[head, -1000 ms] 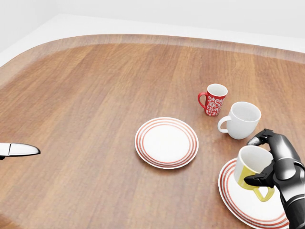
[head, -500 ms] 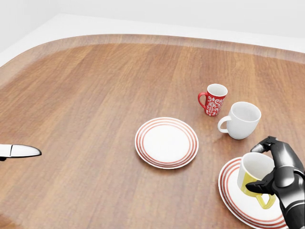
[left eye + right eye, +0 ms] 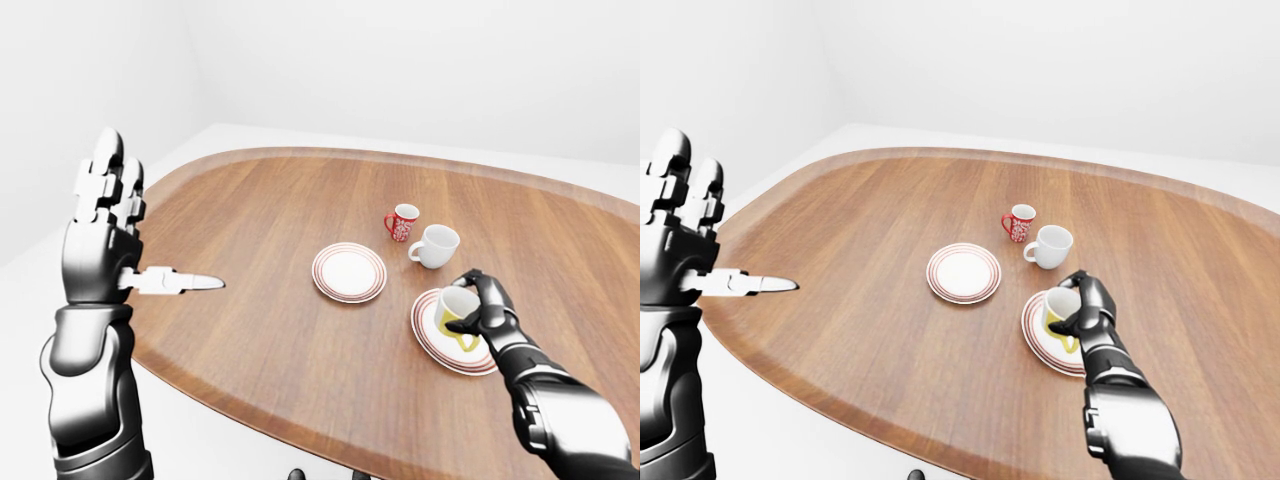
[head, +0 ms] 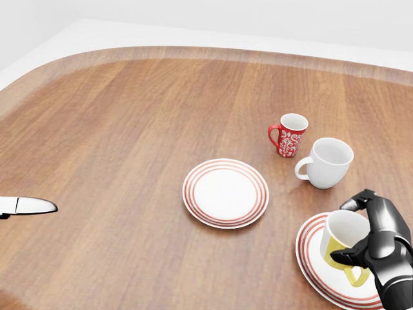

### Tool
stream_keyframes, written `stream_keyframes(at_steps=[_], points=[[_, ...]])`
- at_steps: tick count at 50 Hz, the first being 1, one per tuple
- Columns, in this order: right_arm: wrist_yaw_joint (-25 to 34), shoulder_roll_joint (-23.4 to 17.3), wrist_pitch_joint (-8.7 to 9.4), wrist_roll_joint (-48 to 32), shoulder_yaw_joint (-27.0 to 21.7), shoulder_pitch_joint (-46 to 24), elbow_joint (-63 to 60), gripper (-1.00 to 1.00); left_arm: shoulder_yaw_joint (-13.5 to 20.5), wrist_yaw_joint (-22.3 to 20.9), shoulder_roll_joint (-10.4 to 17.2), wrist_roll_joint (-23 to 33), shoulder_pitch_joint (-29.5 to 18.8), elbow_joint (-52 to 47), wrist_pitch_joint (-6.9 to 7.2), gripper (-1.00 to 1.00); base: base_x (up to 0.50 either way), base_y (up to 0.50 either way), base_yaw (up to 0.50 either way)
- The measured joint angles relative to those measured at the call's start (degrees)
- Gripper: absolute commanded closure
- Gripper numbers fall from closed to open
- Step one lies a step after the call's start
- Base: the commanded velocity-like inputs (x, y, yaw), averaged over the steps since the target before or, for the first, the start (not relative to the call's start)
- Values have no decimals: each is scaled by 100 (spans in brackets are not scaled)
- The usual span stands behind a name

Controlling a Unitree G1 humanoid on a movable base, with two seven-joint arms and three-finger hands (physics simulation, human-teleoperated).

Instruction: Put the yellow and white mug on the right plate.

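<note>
Lower than half a second earlier, the yellow and white mug [image 4: 344, 244] had come down with the right hand [image 4: 381, 242] toward the right plate [image 4: 316, 268] in the head view; whether its base touched the plate could not be told. Its long axis stood tilted, the open white mouth facing up and toward the view's top left, and the yellow handle pointed toward the bottom right, beside the palm. Dark fingers [image 4: 362, 199] curled over the rim and another pressed the yellow side, so the hand was clamped round the mug.

No writing or brand showed on it. Near the top of that view, the red mug [image 4: 288, 135] carried a white floral pattern, just beside the plain white mug [image 4: 327, 163]. To their left lay the left plate [image 4: 225, 192], ringed in red like the other, on the wooden table [image 4: 129, 129].

Seen from the left eye, the left hand [image 3: 103, 215] was raised off the table's left edge, fingers straight and spread, holding nothing.
</note>
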Motion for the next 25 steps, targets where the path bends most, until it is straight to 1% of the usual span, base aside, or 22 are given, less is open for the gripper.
stream_keyframes(at_steps=[25], points=[[-216,30,0,52,-132,52,50,100,-28,-13,-26,51,22,54,0,-100,0,0,0]])
